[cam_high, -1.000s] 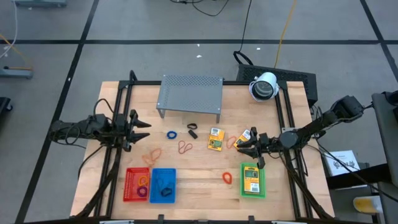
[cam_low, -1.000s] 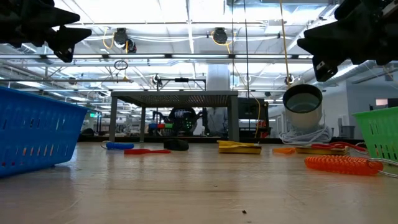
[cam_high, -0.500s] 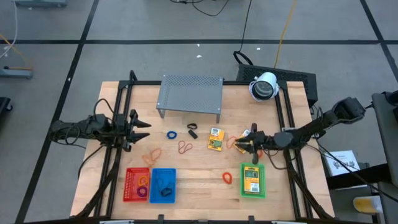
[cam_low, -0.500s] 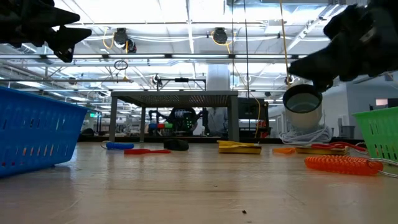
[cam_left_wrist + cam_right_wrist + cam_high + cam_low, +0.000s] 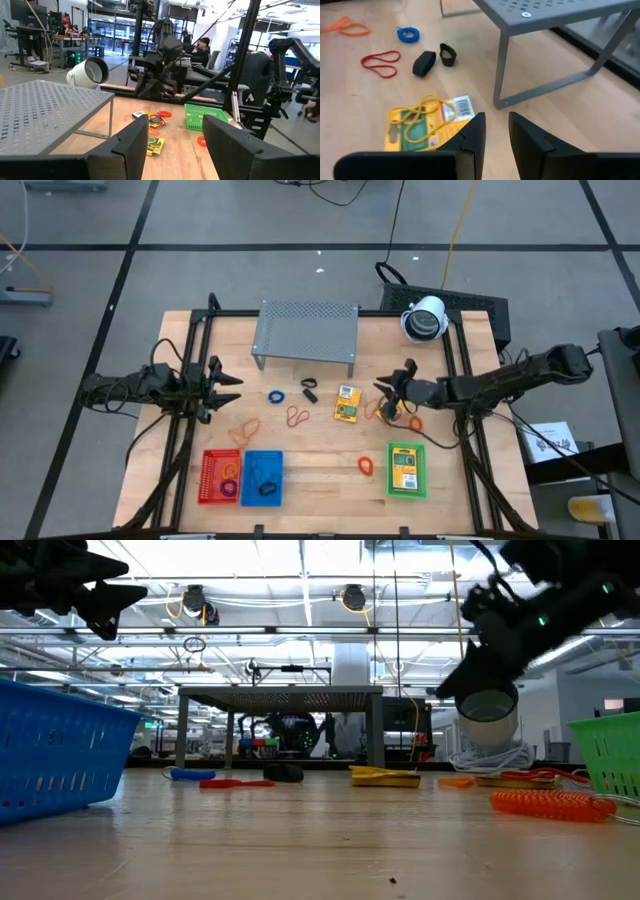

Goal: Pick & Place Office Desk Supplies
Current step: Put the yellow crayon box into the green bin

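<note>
The yellow packet (image 5: 422,125) lies flat on the bench (image 5: 320,465) just before the grey shelf (image 5: 305,330); right claw (image 5: 492,132) hovers to the right of it, slightly parted, empty; likely light, floppy, slick; pinch an edge; left claw (image 5: 228,385) waits, open.

High view: straight down, whole table (image 5: 300,480). Low view: tabletop level, facing the room. 2 wrist views look forward, close; all share the grey shelf (image 5: 306,330).
</note>
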